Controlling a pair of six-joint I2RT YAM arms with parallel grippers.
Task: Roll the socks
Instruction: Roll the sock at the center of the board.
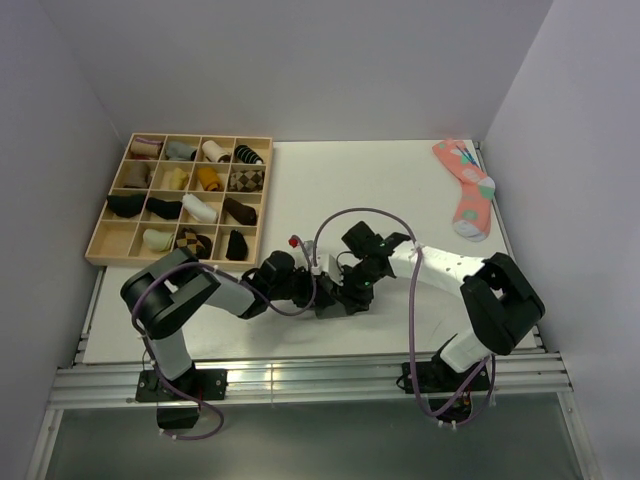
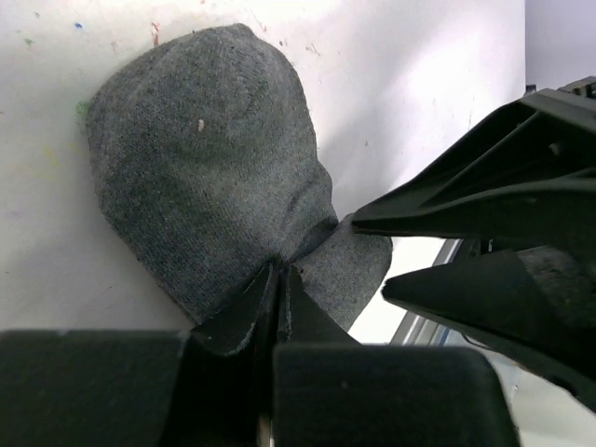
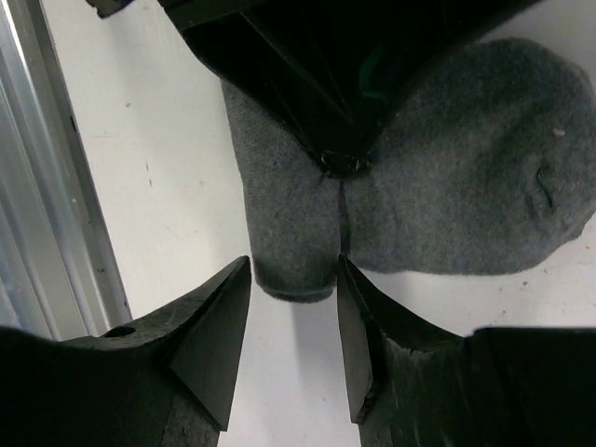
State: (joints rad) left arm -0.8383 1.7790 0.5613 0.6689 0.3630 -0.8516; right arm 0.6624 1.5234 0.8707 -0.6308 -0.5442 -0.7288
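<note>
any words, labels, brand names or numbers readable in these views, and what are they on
No readable text in any view.
The grey sock, the pink sock and the wooden tray show no print, tags or labels.
A small green mark on the left gripper is too dark and small to tell whether it is writing.

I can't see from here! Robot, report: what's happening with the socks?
Left gripper shut on grey sock. Right gripper open at sock's edge. Grippers crowd each other.
</note>
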